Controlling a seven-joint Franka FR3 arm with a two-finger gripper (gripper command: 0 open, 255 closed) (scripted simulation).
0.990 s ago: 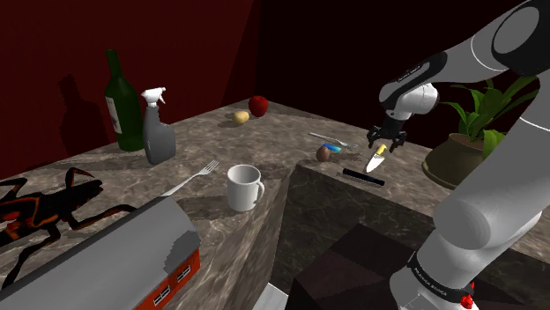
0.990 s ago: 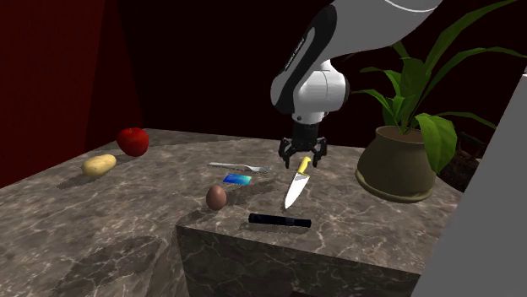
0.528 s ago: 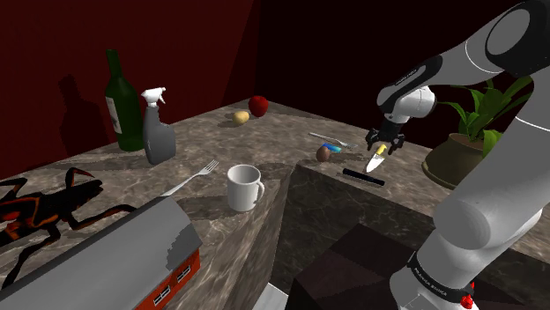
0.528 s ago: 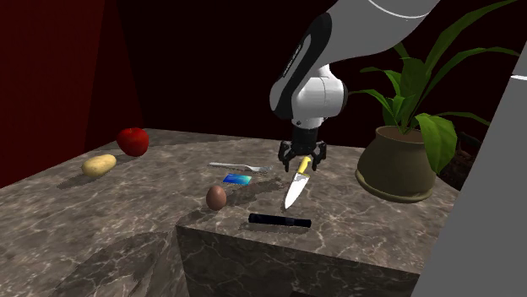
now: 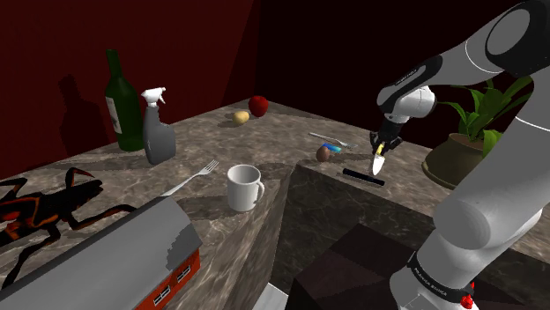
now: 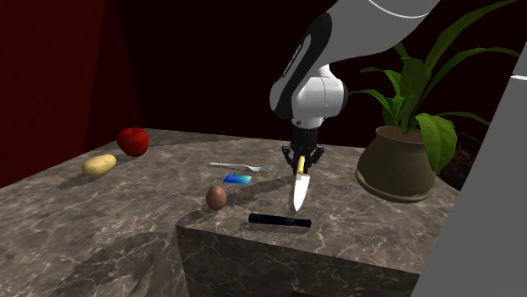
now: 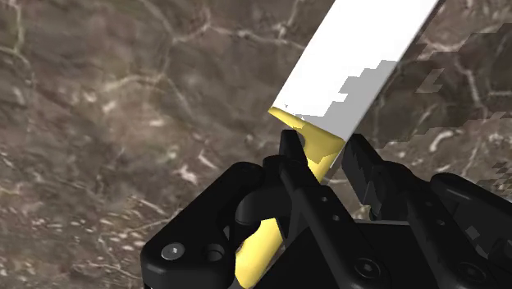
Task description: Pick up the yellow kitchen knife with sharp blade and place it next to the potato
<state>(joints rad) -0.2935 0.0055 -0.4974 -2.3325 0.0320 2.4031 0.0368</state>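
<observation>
The knife has a yellow handle (image 7: pixel 317 149) and a white blade (image 7: pixel 353 61). It lies on the marble counter (image 6: pixel 355 232), with the blade (image 6: pixel 298 192) pointing toward the counter's near edge. My gripper (image 6: pixel 301 160) stands over it, fingers down, shut on the handle. In the wrist view the two black fingertips (image 7: pixel 289 153) clasp the handle just behind the blade. In the shoulder view the gripper (image 5: pixel 381 150) and the knife (image 5: pixel 379 164) are at the right. The potato (image 6: pixel 99 164) lies far off beside a red apple (image 6: pixel 133 141); in the shoulder view both are at the back, potato (image 5: pixel 241 116) and apple (image 5: pixel 258 106).
A brown egg (image 6: pixel 216 197), a blue card (image 6: pixel 238 179), a small fork (image 6: pixel 239 167) and a black stick (image 6: pixel 279 220) lie near the knife. A potted plant (image 6: pixel 397 169) stands to the right. On the same counter are a white mug (image 5: pixel 244 187), a green bottle (image 5: pixel 123 101) and a spray bottle (image 5: pixel 157 128).
The fingers, open around the handle before, have shut on it. The blade has swung a little and now points straighter at the counter's near edge.
</observation>
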